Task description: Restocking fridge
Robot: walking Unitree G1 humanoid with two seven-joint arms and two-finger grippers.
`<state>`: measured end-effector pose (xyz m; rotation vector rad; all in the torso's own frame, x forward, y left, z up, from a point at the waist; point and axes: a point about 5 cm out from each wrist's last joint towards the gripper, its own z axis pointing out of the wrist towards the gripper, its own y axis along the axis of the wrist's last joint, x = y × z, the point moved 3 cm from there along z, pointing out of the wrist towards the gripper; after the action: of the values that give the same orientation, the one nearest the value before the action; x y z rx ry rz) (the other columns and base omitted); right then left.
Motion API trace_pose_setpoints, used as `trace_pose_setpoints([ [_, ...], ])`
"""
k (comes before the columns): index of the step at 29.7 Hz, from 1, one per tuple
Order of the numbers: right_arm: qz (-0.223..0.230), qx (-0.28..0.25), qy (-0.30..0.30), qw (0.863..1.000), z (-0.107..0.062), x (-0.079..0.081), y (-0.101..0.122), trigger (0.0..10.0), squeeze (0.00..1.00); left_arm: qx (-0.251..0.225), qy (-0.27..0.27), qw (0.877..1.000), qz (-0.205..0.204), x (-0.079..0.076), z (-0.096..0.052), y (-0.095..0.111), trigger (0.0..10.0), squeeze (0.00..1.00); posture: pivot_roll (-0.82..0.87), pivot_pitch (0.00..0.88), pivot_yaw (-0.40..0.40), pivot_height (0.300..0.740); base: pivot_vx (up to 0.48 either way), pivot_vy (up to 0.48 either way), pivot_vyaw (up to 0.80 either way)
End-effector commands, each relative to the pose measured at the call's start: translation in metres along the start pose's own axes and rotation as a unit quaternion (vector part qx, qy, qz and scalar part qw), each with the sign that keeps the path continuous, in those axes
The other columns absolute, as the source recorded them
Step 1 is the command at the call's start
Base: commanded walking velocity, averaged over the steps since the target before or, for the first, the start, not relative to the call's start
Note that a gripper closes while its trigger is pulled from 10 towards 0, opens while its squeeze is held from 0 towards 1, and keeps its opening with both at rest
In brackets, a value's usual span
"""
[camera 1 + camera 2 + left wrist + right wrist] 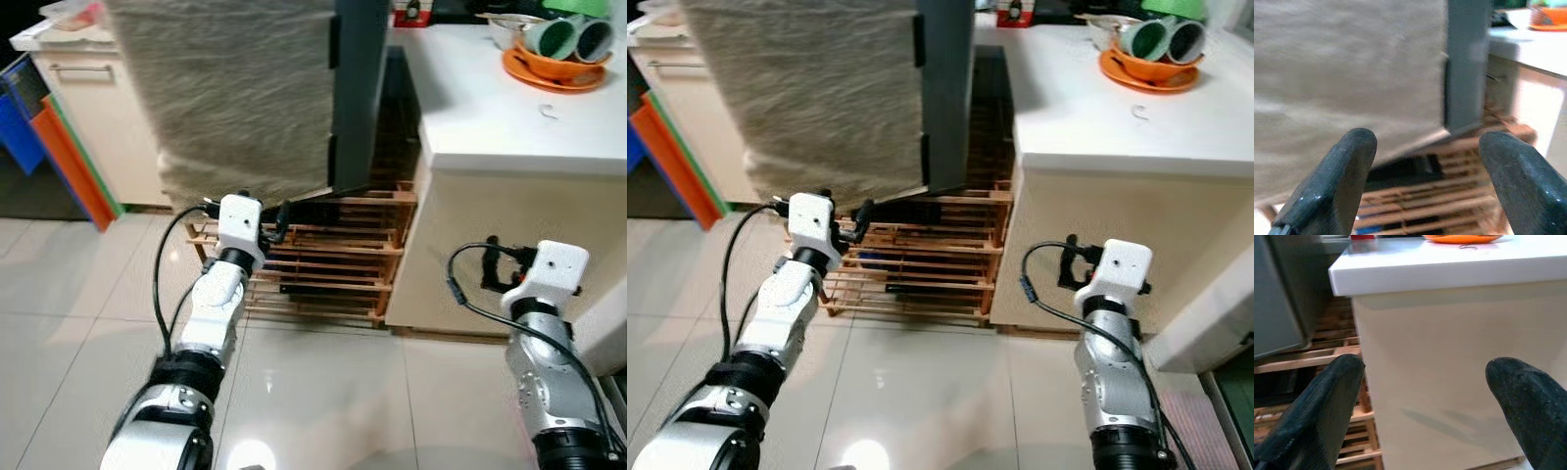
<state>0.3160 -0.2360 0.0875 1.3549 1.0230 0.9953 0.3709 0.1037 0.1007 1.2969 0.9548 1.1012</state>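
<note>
The fridge stands ahead with its grey textured door closed and a dark side panel; it rests on a wooden slatted pallet. My left gripper is held low in front of the door's bottom edge, open and empty; the left wrist view has the left gripper facing the door's lower corner. My right gripper is open and empty, close to the cream front of the counter cabinet, with the right gripper pointing at that panel.
A white counter to the right carries an orange plate with green cups and a metal bowl. A cream cabinet and leaning orange and blue boards stand at the left. Glossy tiled floor lies below.
</note>
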Motion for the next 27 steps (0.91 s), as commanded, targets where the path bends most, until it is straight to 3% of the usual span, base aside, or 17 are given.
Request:
trace_pose_setpoints([
  [1,-0.004,-0.006,-0.005,1.000,0.000,-0.003,0.000,10.0,0.00,0.018,0.013,1.000,0.000,0.004,-0.001,-0.005,10.0,0.00,0.02,0.000,0.043,0.740,0.000,0.480,0.00],
  [9,-0.008,-0.007,0.007,1.000,0.000,0.004,-0.004,10.0,0.00,0.045,0.022,0.999,-0.009,0.006,-0.002,-0.013,10.0,0.00,0.02,0.000,0.042,0.740,0.000,0.477,0.00],
  [11,-0.008,-0.006,0.011,1.000,0.000,0.007,-0.005,10.0,0.00,0.051,0.024,0.998,0.008,0.007,-0.002,-0.014,10.0,0.00,0.02,0.000,0.042,0.740,0.000,0.000,0.00],
  [17,-0.013,-0.010,0.022,1.000,0.000,0.012,-0.005,10.0,0.00,0.036,0.023,0.999,-0.001,0.009,-0.001,-0.008,10.0,0.00,0.02,0.000,0.043,0.740,0.000,0.000,0.00],
  [27,-0.020,-0.018,0.036,0.999,0.001,0.018,-0.004,10.0,0.00,0.024,0.030,0.999,0.006,0.010,0.000,-0.004,10.0,0.00,0.02,0.000,0.038,0.740,0.457,0.000,0.00],
])
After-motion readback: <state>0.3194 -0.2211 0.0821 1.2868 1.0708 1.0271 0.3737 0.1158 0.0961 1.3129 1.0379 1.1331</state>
